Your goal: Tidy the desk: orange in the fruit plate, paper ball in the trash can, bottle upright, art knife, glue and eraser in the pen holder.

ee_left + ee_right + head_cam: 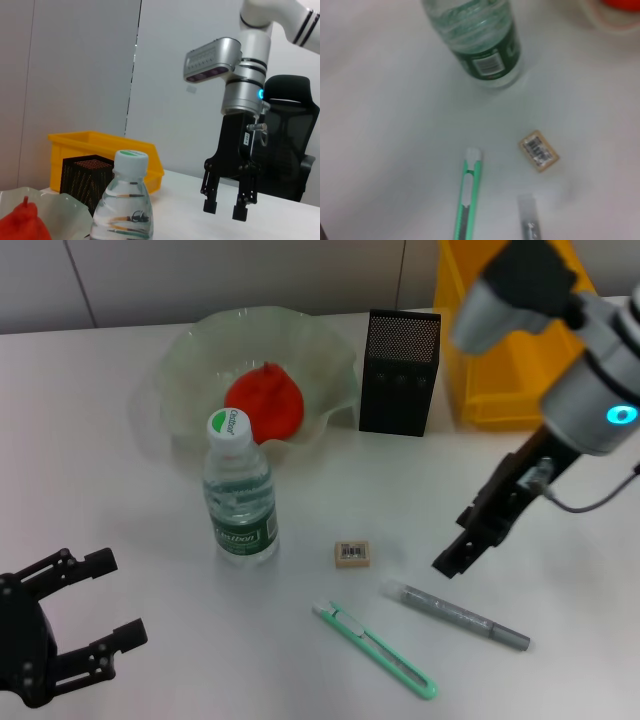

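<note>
Two grippers, both with jaws spread wide and holding nothing.
Right gripper point(452, 558) is hanging just above the glue point(456, 614); eraser point(352, 553) is lying at its nine o'clock, art knife point(375, 649) at seven, bottle point(238, 491) standing upright beyond; left gripper point(98, 610) is sitting well apart.

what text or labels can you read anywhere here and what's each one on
Green and white cap of the upright clear plastic water bottle: a green brand word in script, too blurred to read for sure.
Dark green label band on that bottle: white lettering, unreadable; a barcode shows in the right wrist view.
Small tan rectangular eraser: barcode sticker, digits too small.
Mint green art knife and grey glue pen: no readable text.
</note>
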Robot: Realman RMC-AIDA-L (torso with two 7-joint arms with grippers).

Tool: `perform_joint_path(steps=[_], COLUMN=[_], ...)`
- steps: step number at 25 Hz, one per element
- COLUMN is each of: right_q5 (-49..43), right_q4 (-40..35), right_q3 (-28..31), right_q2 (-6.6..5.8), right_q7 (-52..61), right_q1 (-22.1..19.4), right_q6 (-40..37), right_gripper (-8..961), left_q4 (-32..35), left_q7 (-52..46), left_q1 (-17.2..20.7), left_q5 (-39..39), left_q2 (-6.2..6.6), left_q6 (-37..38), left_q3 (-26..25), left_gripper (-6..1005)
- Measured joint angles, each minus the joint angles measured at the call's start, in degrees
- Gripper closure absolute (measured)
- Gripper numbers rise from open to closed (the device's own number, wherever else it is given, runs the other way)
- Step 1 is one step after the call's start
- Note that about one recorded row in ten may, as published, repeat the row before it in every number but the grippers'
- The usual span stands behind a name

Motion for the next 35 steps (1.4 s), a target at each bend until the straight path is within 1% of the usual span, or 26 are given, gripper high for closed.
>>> perform_joint_path(steps=[2,3,4,5,6,12,13,14,18,24,27,29,35], right_q5=[-0.1,0.1,0.1,1.2,1.2,5.8,6.6,6.6,8.4,11.7,16.5,18.2,19.1], right_q4=[0.8,2.0,2.0,4.6,4.6,13.0,14.6,14.6,16.5,19.4,22.5,24.2,26.4], right_q3=[-3.4,-5.5,-5.5,-7.8,-7.8,-14.6,-17.7,-17.7,-24.4,-27.2,-28.8,-30.3,-31.5], right_q2=[0.16,0.40,0.40,0.56,0.56,0.86,0.93,0.93,0.97,0.97,0.97,0.96,0.97], right_q7=[3.0,5.2,5.2,7.7,7.7,14.8,17.2,17.2,23.6,27.1,27.2,27.2,27.3], right_q1=[2.1,3.9,3.9,6.2,6.2,12.8,14.3,14.3,16.4,18.5,19.9,20.8,22.1], right_q6=[0.3,1.0,1.0,2.4,2.4,7.5,9.4,9.4,14.1,16.4,17.3,17.7,17.8], right_gripper=[249,249,249,249,249,249,249,249,250,251,251,251,252], left_q4=[-0.2,-0.3,-0.3,-0.3,-0.3,-0.3,-0.3,-0.3,-0.3,-0.3,-0.3,-0.3,-0.3], left_q7=[0.3,0.4,0.4,0.4,0.4,0.4,0.5,0.5,2.7,4.1,4.5,4.8,4.9], left_q1=[0.1,0.2,0.2,0.2,0.3,0.4,0.5,0.5,0.4,0.4,0.3,0.4,0.8], left_q5=[0.0,0.0,0.0,0.0,0.0,0.1,0.6,0.6,4.1,5.8,6.1,6.1,6.1], left_q2=[0.00,-0.03,-0.03,-0.05,-0.06,0.10,0.33,0.33,0.69,0.74,0.93,0.99,0.74], left_q6=[-0.1,-0.4,-0.4,-0.4,-0.4,-0.4,-0.4,-0.4,-0.5,-0.4,-0.3,-0.2,0.5], left_q3=[0.0,0.2,0.2,0.2,0.3,0.3,0.3,0.3,-0.2,-1.7,-2.7,-3.3,-3.8], left_gripper=[189,189,189,189,189,188,188,188,188,188,188,188,188])
